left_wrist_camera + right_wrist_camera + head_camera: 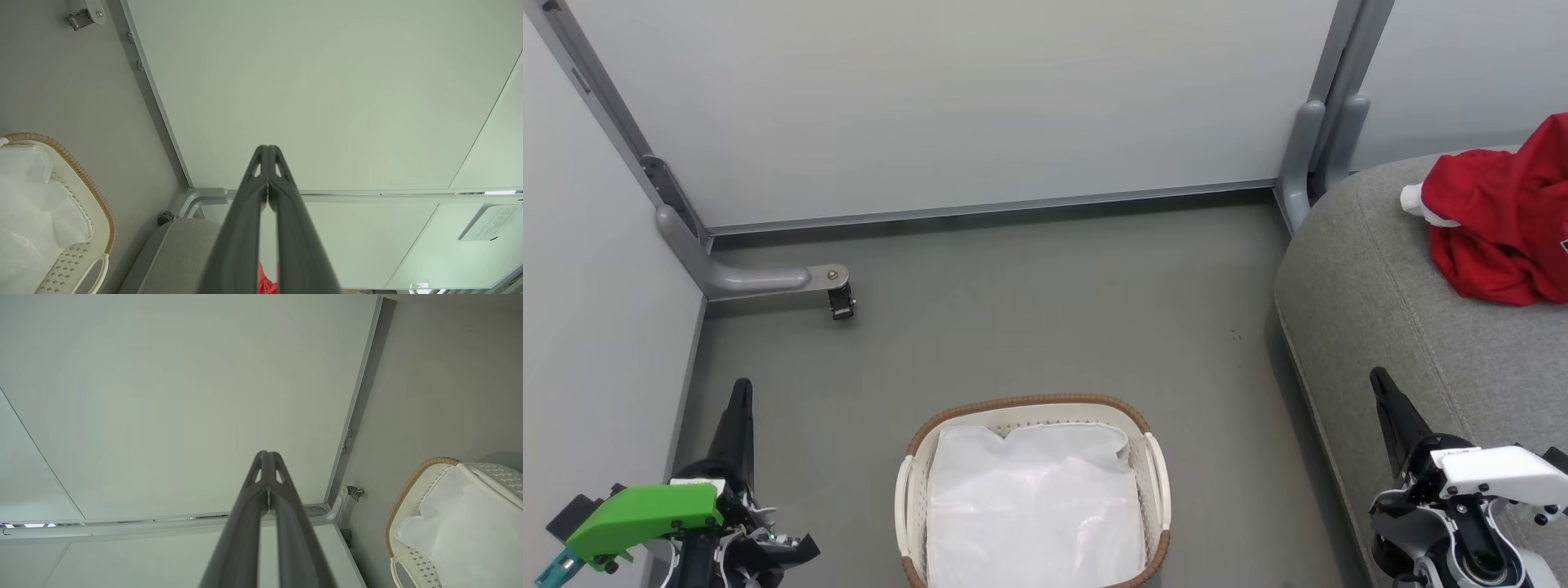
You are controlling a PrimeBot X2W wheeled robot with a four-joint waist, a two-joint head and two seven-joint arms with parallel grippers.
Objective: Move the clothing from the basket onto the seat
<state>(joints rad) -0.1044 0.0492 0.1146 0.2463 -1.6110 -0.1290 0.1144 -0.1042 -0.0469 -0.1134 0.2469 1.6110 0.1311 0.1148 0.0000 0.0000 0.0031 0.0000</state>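
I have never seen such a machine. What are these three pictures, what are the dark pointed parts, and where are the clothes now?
This is a wheeled robot with two arms. The big picture comes from its head camera, looking down. The other two come from cameras on each wrist, looking along the fingers. The left end effector and the right end effector are both shut and hold nothing. On the floor stands the basket, with just its white liner visible inside. The red clothing lies on the grey seat, to the right.

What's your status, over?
Left gripper and right gripper shut, both empty. Clothing heaped on seat. Basket holds just its white liner. Nothing in the way.
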